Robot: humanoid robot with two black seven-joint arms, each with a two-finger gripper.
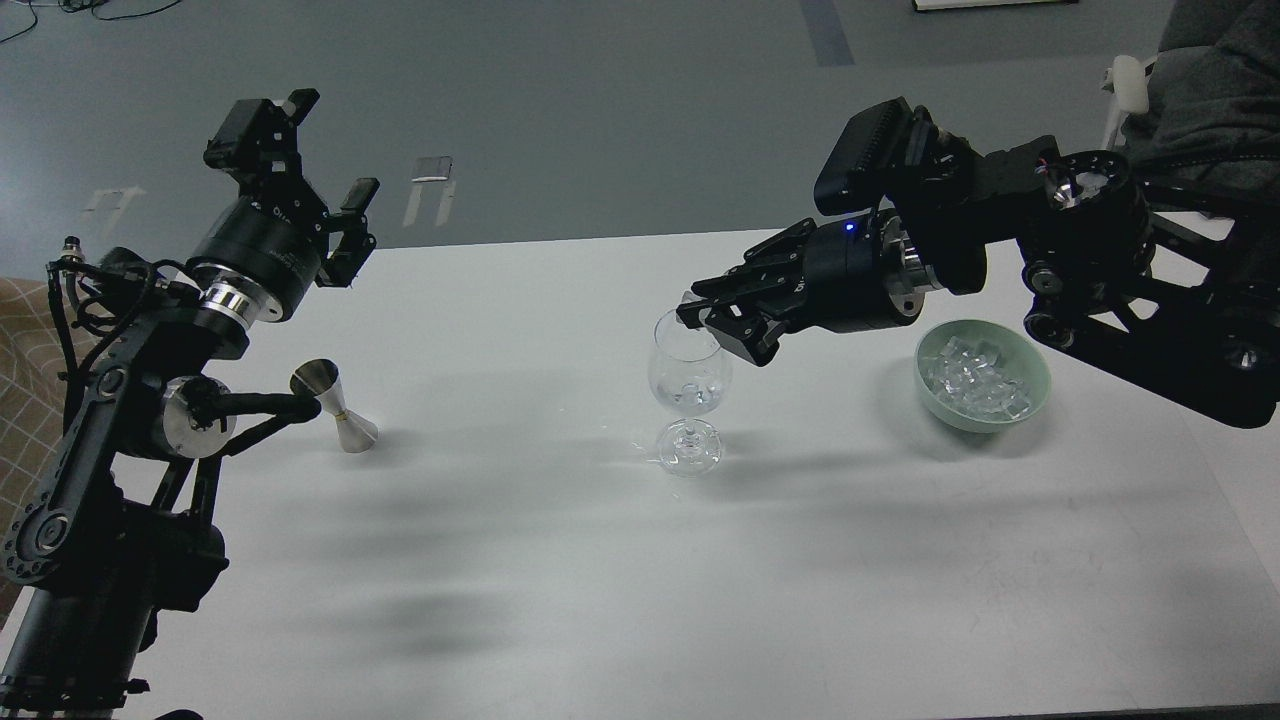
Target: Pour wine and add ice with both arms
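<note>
White table (700, 600) fills most of the view, matte, w/ soft grey shadows of both arms across it. Behind it, grey floor (600, 100) w/ a few pale tape marks (432, 170), a darker strip at the top, cables in the top left corner. Checked cloth (25, 400) at the left edge; dark fabric top right.

Left arm (130, 400) comes up from bottom left. Left gripper (330, 160) is raised above the table's far edge, fingers spread apart, nothing between them. Steel jigger (335, 405) stands tilted on the table just beside that arm's lower joint, not held.

Right arm (1100, 260) reaches in from the right. Right gripper (700, 305) sits at the rim of the glass (688, 390), tips close together on a small clear bit at the rim, prob. an ice cube, though too small to be sure. Glass stands upright mid-table; no wine in it, just what looks like a cube low in the bowl.

Green bowl (983, 378) right of the glass, apart from it, below the right arm, holds the ice (975, 378) in a heap.
</note>
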